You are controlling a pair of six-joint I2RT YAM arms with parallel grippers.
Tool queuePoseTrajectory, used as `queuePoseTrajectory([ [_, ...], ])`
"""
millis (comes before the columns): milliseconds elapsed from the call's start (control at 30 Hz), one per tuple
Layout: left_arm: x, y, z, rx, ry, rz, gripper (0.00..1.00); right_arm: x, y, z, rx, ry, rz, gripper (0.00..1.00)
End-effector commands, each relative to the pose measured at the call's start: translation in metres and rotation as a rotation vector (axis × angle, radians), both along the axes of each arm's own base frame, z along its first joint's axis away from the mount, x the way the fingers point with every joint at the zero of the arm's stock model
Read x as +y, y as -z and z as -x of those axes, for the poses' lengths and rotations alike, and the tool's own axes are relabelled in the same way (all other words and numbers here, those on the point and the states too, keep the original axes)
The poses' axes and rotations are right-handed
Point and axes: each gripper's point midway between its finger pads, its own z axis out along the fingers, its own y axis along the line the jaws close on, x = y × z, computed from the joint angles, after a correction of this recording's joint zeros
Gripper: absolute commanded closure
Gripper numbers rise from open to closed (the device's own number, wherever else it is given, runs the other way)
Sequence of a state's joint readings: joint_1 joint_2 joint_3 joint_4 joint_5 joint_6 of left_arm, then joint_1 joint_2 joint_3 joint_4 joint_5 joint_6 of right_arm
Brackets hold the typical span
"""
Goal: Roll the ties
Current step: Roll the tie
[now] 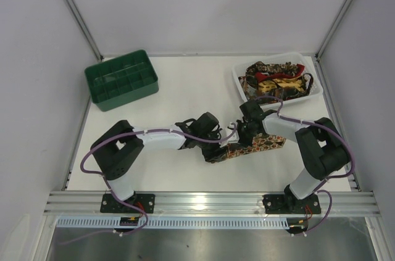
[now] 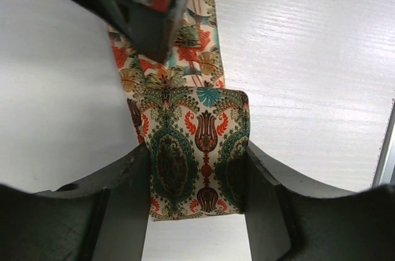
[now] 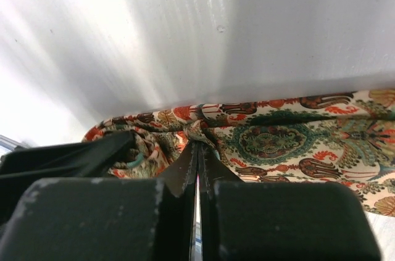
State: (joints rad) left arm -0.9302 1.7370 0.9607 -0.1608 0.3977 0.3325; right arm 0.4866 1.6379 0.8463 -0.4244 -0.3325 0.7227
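One tie [image 1: 266, 143], a paisley print in green, red and cream, lies flat on the table between the arms. Its near end is folded over into a thick pad [image 2: 196, 150]. My left gripper [image 2: 197, 211] is opening at that pad's two side edges, both fingers touching the fabric; in the top view it [image 1: 219, 144] is at the tie's left end. My right gripper [image 3: 199, 144] is shut, its tips in a puckered gather of the tie [image 3: 278, 140]. In the top view it [image 1: 247, 132] is just right of the left gripper. More ties [image 1: 274, 81] lie heaped in a white tray.
The white tray [image 1: 316, 88] stands at the back right. A green compartmented crate [image 1: 121, 79] stands at the back left. White walls and metal frame posts close in the table on three sides.
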Motion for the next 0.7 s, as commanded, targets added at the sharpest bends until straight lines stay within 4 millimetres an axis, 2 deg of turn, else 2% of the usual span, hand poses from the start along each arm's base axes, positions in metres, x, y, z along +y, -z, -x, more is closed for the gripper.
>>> queuePoseTrajectory([
  [0,0.004,0.0,0.009,-0.017,0.044,-0.012,0.41,-0.013,0.006,-0.005,-0.016,0.057,0.062,1.0],
  [200,0.007,-0.002,-0.001,-0.03,-0.036,-0.036,0.25,-0.008,0.002,-0.005,-0.023,0.04,0.037,1.0],
  [367,0.0,-0.015,-0.016,-0.062,-0.109,-0.008,0.16,-0.007,-0.003,-0.004,-0.037,0.024,0.028,1.0],
  [467,-0.003,-0.033,-0.023,-0.097,-0.153,0.038,0.12,-0.008,-0.005,-0.004,-0.044,0.017,0.03,1.0],
  [567,-0.003,-0.054,-0.028,-0.126,-0.183,0.088,0.04,-0.006,-0.006,-0.004,-0.051,0.011,0.023,1.0],
  [600,-0.004,-0.068,-0.029,-0.138,-0.192,0.124,0.02,-0.006,-0.007,-0.005,-0.055,0.009,0.02,1.0],
  [667,-0.002,-0.08,-0.028,-0.144,-0.2,0.16,0.02,-0.004,-0.009,-0.006,-0.059,0.007,0.01,1.0],
])
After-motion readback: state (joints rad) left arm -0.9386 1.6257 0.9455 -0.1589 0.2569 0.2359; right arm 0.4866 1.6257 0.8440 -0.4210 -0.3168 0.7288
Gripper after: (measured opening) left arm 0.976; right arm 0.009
